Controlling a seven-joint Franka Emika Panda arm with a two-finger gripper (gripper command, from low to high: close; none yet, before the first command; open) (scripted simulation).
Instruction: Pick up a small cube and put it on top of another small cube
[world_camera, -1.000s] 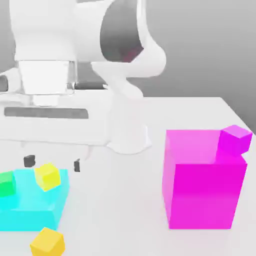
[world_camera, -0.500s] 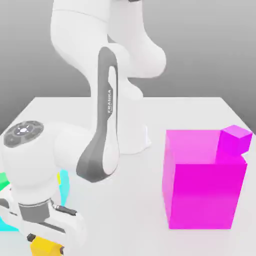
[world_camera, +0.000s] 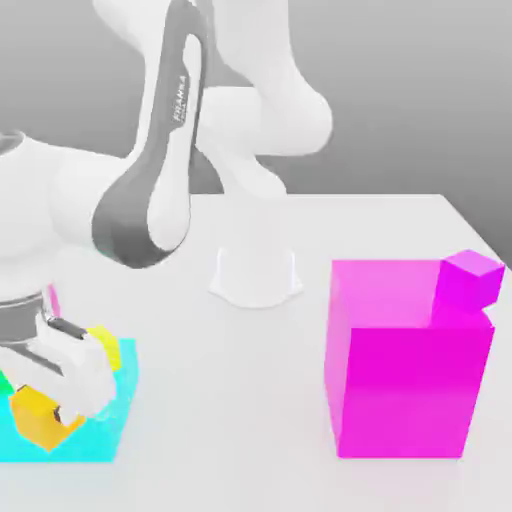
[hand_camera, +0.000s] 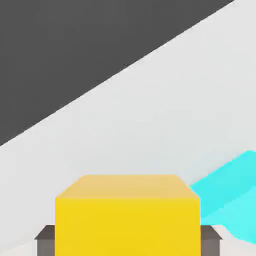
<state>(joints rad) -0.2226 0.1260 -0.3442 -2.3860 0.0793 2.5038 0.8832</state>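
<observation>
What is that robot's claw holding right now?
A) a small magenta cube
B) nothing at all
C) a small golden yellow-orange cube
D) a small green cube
C: in the hand view the small golden yellow-orange cube sits clamped between the two dark fingers, and in the exterior view the same cube hangs at the gripper over the big cyan block.

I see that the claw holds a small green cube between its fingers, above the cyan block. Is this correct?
Not quite: the cube in the claw is golden yellow-orange, not green. The hand view shows it between the two dark fingers, and the exterior view shows it above the cyan block. The rest is right.
</observation>
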